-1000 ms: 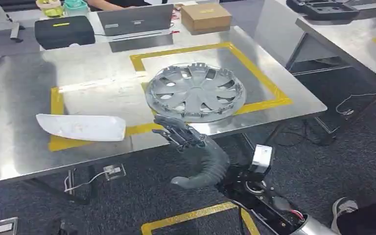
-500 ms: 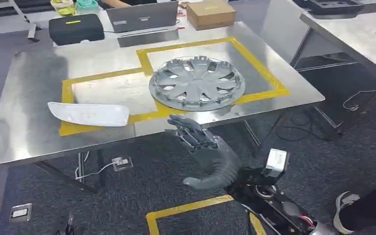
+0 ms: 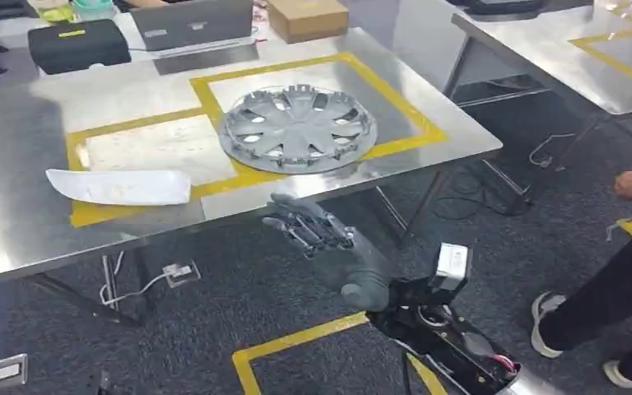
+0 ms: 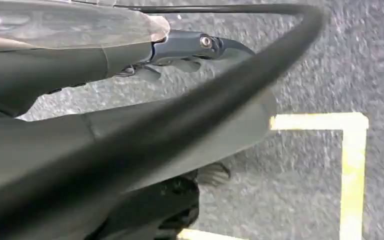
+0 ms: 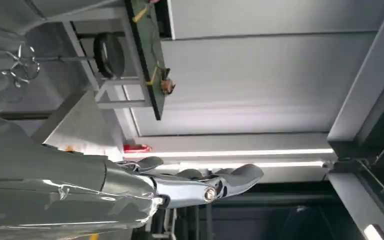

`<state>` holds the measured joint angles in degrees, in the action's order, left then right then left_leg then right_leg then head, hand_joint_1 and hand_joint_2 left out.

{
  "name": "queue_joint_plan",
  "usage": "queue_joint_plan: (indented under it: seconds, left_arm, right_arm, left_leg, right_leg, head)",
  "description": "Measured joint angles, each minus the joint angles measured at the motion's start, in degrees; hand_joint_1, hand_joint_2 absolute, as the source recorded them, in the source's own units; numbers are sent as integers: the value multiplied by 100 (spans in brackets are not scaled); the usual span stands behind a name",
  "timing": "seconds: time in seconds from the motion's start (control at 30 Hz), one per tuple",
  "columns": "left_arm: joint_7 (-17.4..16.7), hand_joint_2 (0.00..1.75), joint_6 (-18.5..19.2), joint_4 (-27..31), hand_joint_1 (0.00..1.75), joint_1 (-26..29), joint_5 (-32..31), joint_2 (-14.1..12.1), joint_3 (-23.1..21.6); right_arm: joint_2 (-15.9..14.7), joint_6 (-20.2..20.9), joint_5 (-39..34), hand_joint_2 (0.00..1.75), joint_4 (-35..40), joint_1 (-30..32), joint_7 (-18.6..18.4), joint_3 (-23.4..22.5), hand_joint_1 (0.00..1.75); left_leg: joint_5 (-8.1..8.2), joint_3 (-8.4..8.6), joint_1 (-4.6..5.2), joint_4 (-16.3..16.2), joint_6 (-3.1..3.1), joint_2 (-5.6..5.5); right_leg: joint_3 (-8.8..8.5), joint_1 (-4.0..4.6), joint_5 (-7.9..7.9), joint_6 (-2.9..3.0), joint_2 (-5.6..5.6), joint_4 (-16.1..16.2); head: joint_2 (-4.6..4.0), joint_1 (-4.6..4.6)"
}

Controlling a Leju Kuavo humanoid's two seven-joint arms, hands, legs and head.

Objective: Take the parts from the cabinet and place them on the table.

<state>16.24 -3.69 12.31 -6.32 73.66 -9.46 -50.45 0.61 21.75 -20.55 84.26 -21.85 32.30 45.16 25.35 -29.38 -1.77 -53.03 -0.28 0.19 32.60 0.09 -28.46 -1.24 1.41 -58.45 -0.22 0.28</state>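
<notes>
A grey hubcap (image 3: 296, 127) lies flat on the steel table (image 3: 16, 222), partly over the yellow tape outline. A white curved panel (image 3: 119, 186) lies to its left near the table's front edge. My right hand (image 3: 321, 239) hovers below and in front of that edge, over the carpet, with its fingers stretched out and nothing in them. The right wrist view has the same hand (image 5: 200, 182) with straight, empty fingers against the wall. My left hand (image 4: 190, 47) hangs over the carpet with its fingers extended and empty.
At the table's far side stand a black case (image 3: 78, 43), a laptop (image 3: 193, 23) and a cardboard box (image 3: 307, 16). A second steel table (image 3: 576, 58) is at the right. A person (image 3: 617, 280) stands on the carpet at the right. Yellow floor tape (image 3: 296, 341) runs near my arm.
The whole picture has shifted, so the camera has moved. A person's hand has come in at the right. My right hand stays low before the table edge, empty.
</notes>
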Motion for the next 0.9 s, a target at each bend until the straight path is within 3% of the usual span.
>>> queue_joint_plan:
  seconds: [0.07, 0.1, 0.13, 0.17, 0.23, 0.27, 0.3, 0.33, 0.43, 0.47, 0.5, 0.53, 0.57, 0.63, 0.67, 0.7, 0.77, 0.8, 0.83, 0.9]
  left_arm:
    - [4, 0, 4, 0, 0, 11, 15, 0, 0]
    - [4, 0, 4, 0, 0, 16, 17, 0, 0]
    - [4, 0, 9, 0, 0, 23, 22, -2, 0]
    - [4, 0, 11, 0, 0, 25, 33, -2, 0]
    - [9, 0, 26, 0, 0, 24, 33, 0, 0]
    - [11, 0, 31, 0, 0, 24, 35, 4, 0]
    - [15, 0, 35, 0, 0, 25, 35, -9, 2]
    - [15, 0, 44, 0, 0, 25, 35, -7, 2]
    - [28, 0, 44, 0, 0, 28, 50, -9, 2]
    - [31, 0, 48, 0, 0, 22, 52, -11, 2]
    - [37, 0, 50, 0, 0, 27, 55, -11, 2]
    - [44, 0, 50, 0, 0, 30, 57, -11, 2]
    - [46, 0, 50, 0, 0, 40, 61, -11, 2]
    - [48, 0, 50, 0, 0, 64, 68, -11, 2]
    - [48, 0, 50, 0, 0, 72, 76, -11, 2]
    - [48, 0, 50, 0, 0, 79, 89, -13, 2]
    - [52, 0, 50, 0, 0, 76, 109, -28, 4]
    - [55, 0, 50, 0, 0, 76, 120, -46, 6]
    - [55, 0, 48, 0, 0, 77, 136, -66, 7]
    - [66, 0, 48, 0, 0, 56, 135, -68, 9]
  right_arm:
    - [-26, -11, -24, 0, -2, 7, 13, -28, 0]
    - [-39, -11, -28, 0, -4, 12, 15, -39, 0]
    - [-59, -15, -31, 0, -15, 15, 20, -50, 0]
    - [-74, -15, -37, 0, -20, 15, 20, -61, 0]
    - [-90, -15, -46, 0, -20, 11, 24, -101, 0]
    - [-90, -15, -48, 0, -20, 8, 31, -118, 0]
    - [-90, -15, -55, 0, -20, 6, 29, -129, 0]
    - [-90, -13, -57, 0, -20, -5, 33, -138, 0]
    - [-109, -15, -74, 0, -20, 14, 57, -201, 0]
    - [-111, -15, -87, 0, -20, 13, 72, -238, 0]
    - [-118, -15, -98, 0, -20, 3, 90, -267, 0]
    - [-118, -13, -105, 0, -20, 2, 97, -286, 0]
    - [-120, -7, -105, 0, -20, 10, 99, -286, 0]
    - [-127, -7, -105, 0, -22, 23, 99, -302, 0]
    - [-129, -4, -105, 0, -22, 25, 99, -321, 0]
    - [-136, 2, -109, 0, -22, 25, 107, -352, 0]
    - [-140, 24, -138, 0, -24, 22, 120, -387, 0]
    - [-140, 35, -146, 0, -22, 23, 129, -396, 0]
    - [-142, 48, -153, 0, -22, 18, 131, -422, 0]
    - [-146, 52, -164, 0, -22, 24, 133, -453, 0]
  left_leg:
    - [-16, -33, 15, -3, 34, 104]
    - [-23, -46, 15, -7, 32, 146]
    - [-28, -48, 15, -8, 26, 189]
    - [-28, -46, 12, -13, 24, 241]
    - [-18, -25, 6, -26, 8, 318]
    - [-3, -6, 6, -35, -25, 362]
    - [-11, -14, 47, -38, -71, 384]
    - [-14, -37, 61, -65, -100, 413]
    - [-59, -46, 52, -50, -186, 605]
    - [34, -74, 26, -109, -246, 467]
    - [246, -186, 25, -361, -242, 254]
    - [522, -402, 36, -837, -230, 114]
    - [755, -645, 45, -1364, -220, 51]
    - [951, -1031, 58, -2117, -186, 27]
    - [849, -1023, 68, -2071, -164, 26]
    - [603, -860, 82, -1717, -123, 15]
    - [64, -351, 93, -646, -33, -110]
    - [-51, -172, 99, -252, 10, -292]
    - [-14, -135, 95, -132, -6, -398]
    - [-29, -146, 132, -112, -13, -302]
  right_leg:
    - [421, -48, -479, -62, -68, -1041]
    - [559, -65, -579, -86, -74, -1390]
    - [572, -80, -549, -100, -84, -1470]
    - [447, -94, -389, -110, -102, -1249]
    - [-75, -120, 102, -111, -199, -271]
    - [-350, -119, 260, -110, -385, 320]
    - [-402, -43, 162, -93, -575, 432]
    - [-374, -27, 189, -17, -531, 463]
    - [-323, -8, 245, 108, -341, 428]
    - [-338, -39, 286, 165, -289, 473]
    - [-307, -42, 314, 210, -237, 470]
    - [-275, -40, 334, 239, -194, 469]
    - [-252, -21, 349, 263, -143, 469]
    - [-213, 14, 375, 294, 3, 465]
    - [-211, 26, 384, 297, 65, 465]
    - [-217, 41, 392, 290, 152, 464]
    - [-236, 61, 400, 279, 287, 462]
    - [-234, 53, 403, 274, 327, 460]
    - [-187, 86, 417, 241, 391, 446]
    - [-153, 41, 434, 189, 462, 443]
  head:
    - [0, 64]
    - [0, 79]
    - [0, 103]
    - [0, 132]
    - [0, 184]
    - [0, 221]
    - [0, 245]
    - [0, 267]
    - [0, 184]
    - [0, 180]
    - [0, 125]
    - [0, 80]
    - [0, 25]
    - [0, -37]
    - [0, -52]
    - [0, -78]
    - [0, -124]
    - [0, -140]
    - [0, -120]
    - [0, -135]
